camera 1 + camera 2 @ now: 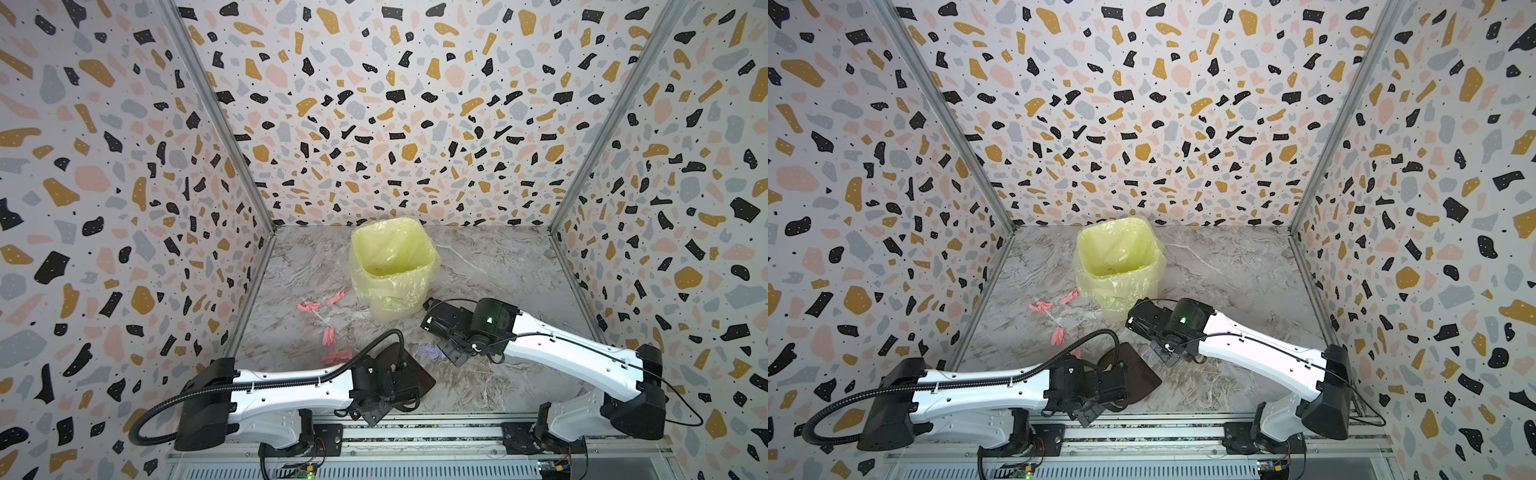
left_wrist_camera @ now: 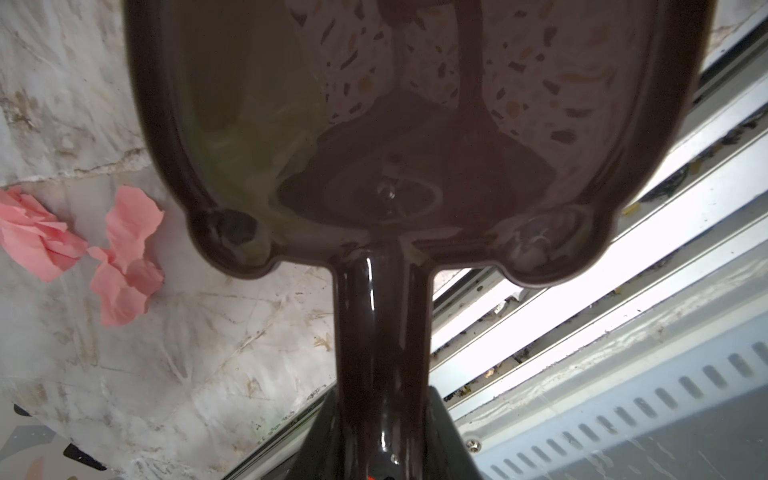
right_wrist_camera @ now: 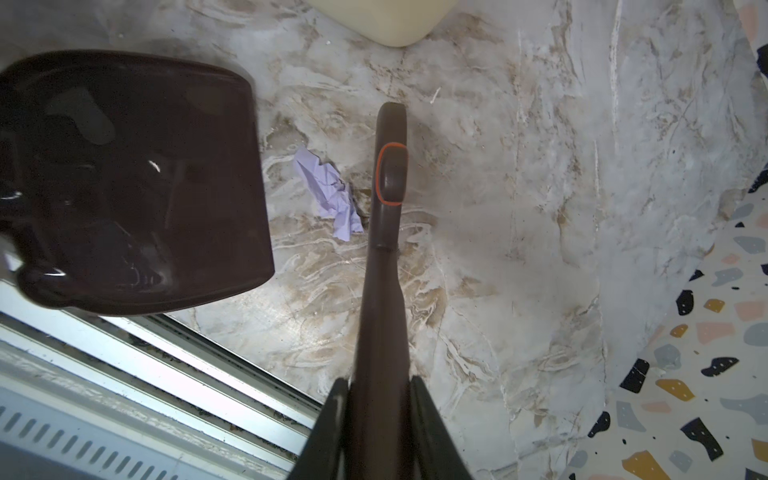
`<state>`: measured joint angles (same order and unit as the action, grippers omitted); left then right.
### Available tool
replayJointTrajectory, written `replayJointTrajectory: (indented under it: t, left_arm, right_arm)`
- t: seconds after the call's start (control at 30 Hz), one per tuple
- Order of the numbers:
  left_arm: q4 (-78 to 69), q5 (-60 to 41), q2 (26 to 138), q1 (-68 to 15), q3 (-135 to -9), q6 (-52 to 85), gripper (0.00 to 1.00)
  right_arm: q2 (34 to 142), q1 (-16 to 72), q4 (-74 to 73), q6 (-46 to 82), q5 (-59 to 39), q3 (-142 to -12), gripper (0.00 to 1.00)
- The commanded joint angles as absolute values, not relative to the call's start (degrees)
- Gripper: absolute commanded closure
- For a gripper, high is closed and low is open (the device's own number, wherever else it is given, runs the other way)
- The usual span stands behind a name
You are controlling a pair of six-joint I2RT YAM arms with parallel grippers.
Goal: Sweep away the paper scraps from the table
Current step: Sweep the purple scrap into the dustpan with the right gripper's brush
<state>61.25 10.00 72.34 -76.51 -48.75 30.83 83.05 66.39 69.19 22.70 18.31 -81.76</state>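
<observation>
Overhead, pink paper scraps [image 1: 328, 336] dot the desk [image 1: 498, 270] left of the bin [image 1: 395, 291]. Left tool [image 2: 384, 415] clamps the dustpan [image 2: 374, 124], right tool [image 3: 380, 399] a brown handle [image 3: 388, 249]. Right wrist view shows a lilac scrap [image 3: 328, 191] between these; the left wrist view, blocked by the dustpan, shows pink ones only.

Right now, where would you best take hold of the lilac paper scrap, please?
Pinch the lilac scrap across its narrow middle, coming straight down: it lies low and elongated on the table, hemmed between the dustpan edge and the brush handle, so side approaches look blocked.
</observation>
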Motion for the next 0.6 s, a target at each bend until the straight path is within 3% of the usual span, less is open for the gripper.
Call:
replayJointTrajectory:
  t: [0.0,0.57]
  left_arm:
    - [61.1,10.7,72.1,-75.9,-48.2,29.5,1.00]
    - [59.7,9.5,72.2,-74.8,-46.3,28.7,1.00]
  right_arm:
    - [83.5,67.6,66.7,22.1,13.6,-84.4,1.00]
    - [87.3,68.1,72.2,21.9,20.7,-86.1,1.00]
